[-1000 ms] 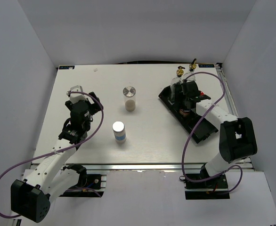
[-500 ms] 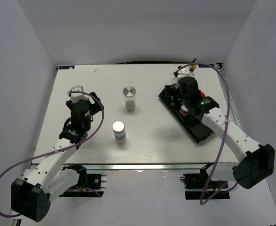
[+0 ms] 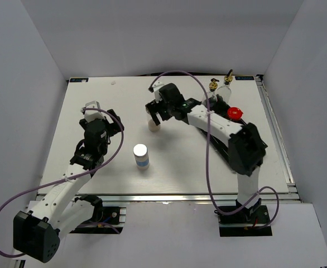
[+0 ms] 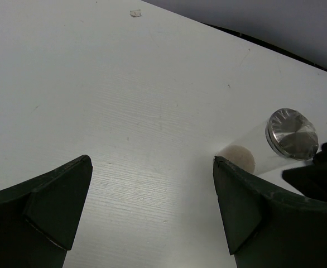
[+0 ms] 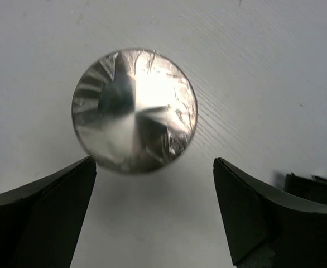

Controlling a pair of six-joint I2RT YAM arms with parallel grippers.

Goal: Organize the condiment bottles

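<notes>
Blue-labelled bottle point(image 3: 142, 157) stands nearest, upright and alone on the white table point(image 3: 96, 184). Left of it and a little farther back, the left fingers point(image 4: 46, 212) hang spread wide over bare table, holding nothing. Beyond the bottle, the right fingers point(image 5: 41, 218) gape wide just over the silver-lidded jar point(image 5: 134, 109), gripping nothing. Farther right stands the red-lidded jar point(image 3: 234, 113); two tall glass bottles point(image 3: 214, 88) stand near the far edge.

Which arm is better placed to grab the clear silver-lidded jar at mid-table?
Right. The right gripper, open, hangs just over the jar, whose lid fills much of its wrist view. The left gripper, also open, is off to the side, with the jar at the edge of its view.
</notes>
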